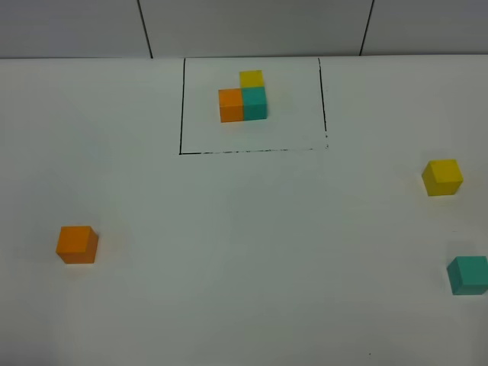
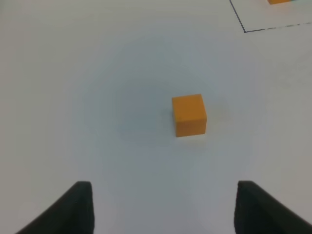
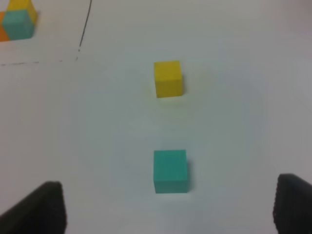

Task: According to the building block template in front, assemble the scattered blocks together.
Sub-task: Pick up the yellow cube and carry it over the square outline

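Template (image 1: 244,99) inside black frame (image 1: 181,107), mid far edge of worktop (image 1: 252,252). Orange cube (image 1: 77,244) near left edge. Yellow cube (image 1: 442,177), teal cube (image 1: 467,274) by right edge, apart. Left claw (image 2: 163,195) partly open, empty, facing orange cube. Right claw (image 3: 169,207) spread wide, empty, teal cube just ahead.

White table (image 1: 244,229) carries template (image 1: 243,101), orange cube (image 1: 77,244), yellow cube (image 1: 442,177), teal cube (image 1: 467,274).

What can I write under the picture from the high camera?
Orange cube, yellow cube and teal cube sit scattered, apart from the framed template.
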`<move>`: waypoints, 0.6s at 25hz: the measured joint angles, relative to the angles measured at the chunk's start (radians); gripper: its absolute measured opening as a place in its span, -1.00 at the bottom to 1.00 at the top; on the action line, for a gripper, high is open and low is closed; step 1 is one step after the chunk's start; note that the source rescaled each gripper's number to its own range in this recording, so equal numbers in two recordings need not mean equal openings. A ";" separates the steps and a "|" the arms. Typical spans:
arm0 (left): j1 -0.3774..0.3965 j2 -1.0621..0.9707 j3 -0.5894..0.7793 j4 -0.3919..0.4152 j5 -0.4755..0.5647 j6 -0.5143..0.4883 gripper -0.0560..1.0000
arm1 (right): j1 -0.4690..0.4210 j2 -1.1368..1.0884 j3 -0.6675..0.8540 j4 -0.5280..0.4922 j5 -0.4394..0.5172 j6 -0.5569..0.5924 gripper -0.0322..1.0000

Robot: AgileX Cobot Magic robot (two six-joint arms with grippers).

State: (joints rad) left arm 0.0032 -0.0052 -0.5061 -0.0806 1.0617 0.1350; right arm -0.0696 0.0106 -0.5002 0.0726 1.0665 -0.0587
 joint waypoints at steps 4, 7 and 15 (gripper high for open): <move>0.000 0.000 0.000 0.000 0.000 0.000 -0.14 | 0.000 0.000 0.000 0.000 0.000 0.000 0.47; 0.000 0.000 0.000 0.000 0.000 0.000 -0.14 | 0.000 0.000 0.000 0.000 0.000 0.000 0.47; 0.000 0.000 0.000 0.000 0.000 0.000 -0.14 | 0.000 0.000 0.000 0.000 0.000 0.000 0.47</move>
State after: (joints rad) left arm 0.0032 -0.0052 -0.5061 -0.0806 1.0617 0.1350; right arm -0.0696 0.0106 -0.5002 0.0726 1.0665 -0.0587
